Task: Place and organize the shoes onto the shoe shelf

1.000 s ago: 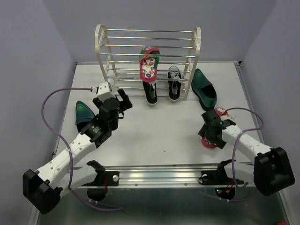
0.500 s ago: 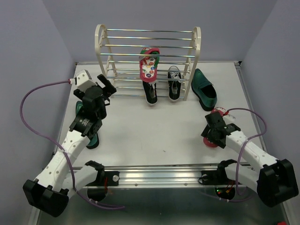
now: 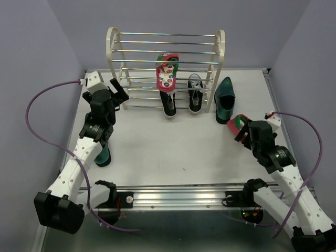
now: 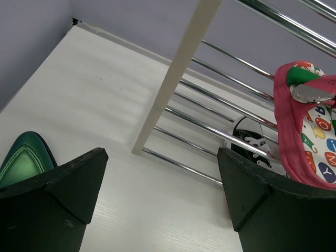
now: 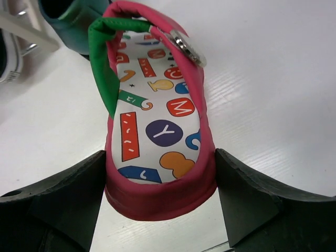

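Observation:
My right gripper (image 3: 244, 131) is shut on the heel of a red-strapped flip-flop (image 3: 236, 122) and holds it above the table; the wrist view shows the dotted footbed (image 5: 157, 121) between the fingers (image 5: 160, 197). The other flip-flop (image 3: 168, 73) leans on the cream shoe shelf (image 3: 112, 52). Two black sneakers (image 3: 168, 103) (image 3: 195, 94) stand at the shelf's lowest rods. One teal-green dress shoe (image 3: 224, 100) lies right of the shelf. The other (image 3: 101, 153) lies at the left, partly under my left arm. My left gripper (image 3: 113, 93) is open and empty by the shelf's left foot (image 4: 176, 73).
A purple cable loops off each arm over the table's sides. The back wall stands close behind the shelf. The left wrist view shows the green shoe's toe (image 4: 23, 157), a sneaker (image 4: 252, 143) and the shelved flip-flop (image 4: 310, 131).
My right gripper has lifted the flip-flop off the table and carried it up towards the shelf. My left arm has swung left and forward to the shelf's left foot. The right green shoe has turned.

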Robot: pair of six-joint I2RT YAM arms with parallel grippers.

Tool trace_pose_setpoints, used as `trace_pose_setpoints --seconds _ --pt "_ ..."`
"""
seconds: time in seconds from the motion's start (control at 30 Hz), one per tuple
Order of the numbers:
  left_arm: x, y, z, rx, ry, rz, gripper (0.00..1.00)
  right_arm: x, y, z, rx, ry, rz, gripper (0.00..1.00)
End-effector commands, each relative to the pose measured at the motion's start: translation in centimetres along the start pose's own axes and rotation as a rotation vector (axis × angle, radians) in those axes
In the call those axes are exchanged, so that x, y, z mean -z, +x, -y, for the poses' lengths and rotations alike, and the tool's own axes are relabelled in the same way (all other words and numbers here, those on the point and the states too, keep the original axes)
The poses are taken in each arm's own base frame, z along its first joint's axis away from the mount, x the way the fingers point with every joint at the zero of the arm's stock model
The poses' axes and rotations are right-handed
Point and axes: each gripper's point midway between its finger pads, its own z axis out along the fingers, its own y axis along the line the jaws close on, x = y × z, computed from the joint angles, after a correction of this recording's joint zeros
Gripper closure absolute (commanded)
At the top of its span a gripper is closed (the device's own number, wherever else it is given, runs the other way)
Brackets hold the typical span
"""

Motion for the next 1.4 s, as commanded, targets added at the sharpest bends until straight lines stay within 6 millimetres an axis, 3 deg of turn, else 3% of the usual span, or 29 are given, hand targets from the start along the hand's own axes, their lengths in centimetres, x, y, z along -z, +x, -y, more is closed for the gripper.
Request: trace_pose_setpoints --seconds 0.0,0.1,0.2,0.3,0.4,0.5,0.57,0.7,0.73,0.8,0.9,0.97,1.0,1.07,1.3,1.37 --pt "-0.5 -3.3 1.2 0.017 0.043 0.080 0.01 2.5 -5.7 -4.0 -0.042 -0.197 0.167 0.99" --pt "-0.7 -3.5 1.2 0.019 0.045 0.082 0.01 3.2 -6.6 -4.4 -0.049 -0.224 0.188 0.99" --pt "-0.7 -3.4 1.0 0.018 0.042 0.078 0.01 2.7 -5.3 -4.5 -0.021 -0.213 0.118 0.99" --pt "-0.5 -3.2 0.9 0.020 0.043 0.076 0.01 1.5 -1.9 -5.0 0.000 -0.229 -0.007 0.99" --pt "-0.4 -3.0 0.8 0.022 0.050 0.072 0.01 -0.3 3.7 -5.7 0.011 -0.291 -0.176 0.99" --pt "-0.4 -2.6 0.8 0.022 0.053 0.063 0.01 -1.0 6.9 -5.7 0.007 -0.297 -0.281 0.99" --pt "-0.5 -2.2 0.7 0.022 0.053 0.055 0.01 -1.7 8.6 -5.1 0.009 -0.272 -0.322 0.89" --pt "-0.8 -1.4 0.5 0.017 0.041 0.038 0.01 -3.0 9.3 -4.3 0.025 -0.201 -0.341 0.65" --pt "-0.8 -1.4 0.5 0.015 0.040 0.036 0.01 -3.3 9.4 -4.0 0.025 -0.181 -0.341 0.56" --pt "-0.9 -1.3 0.3 0.015 0.034 0.034 0.01 -3.6 9.8 -4.0 0.034 -0.178 -0.346 0.55" --pt "-0.8 -1.3 0.2 0.020 0.032 0.035 0.01 -4.3 9.9 -4.3 0.048 -0.177 -0.342 0.43" --pt "-0.8 -1.3 0.1 0.022 0.029 0.038 0.01 -4.8 10.3 -4.3 0.074 -0.166 -0.354 0.26" --pt "-0.8 -1.3 0.1 0.024 0.029 0.038 0.01 -5.0 10.2 -4.5 0.077 -0.167 -0.356 0.23" --pt "-0.9 -1.2 0.1 0.022 0.026 0.034 0.01 -5.6 10.5 -4.4 0.093 -0.143 -0.362 0.03" --pt "-0.9 -1.0 -0.2 0.027 0.015 0.028 0.01 -6.8 9.0 -3.7 0.117 -0.058 -0.289 0.00" --pt "-0.9 -1.1 -0.3 0.028 0.012 0.031 0.01 -6.8 9.1 -4.5 0.138 -0.098 -0.292 0.00"
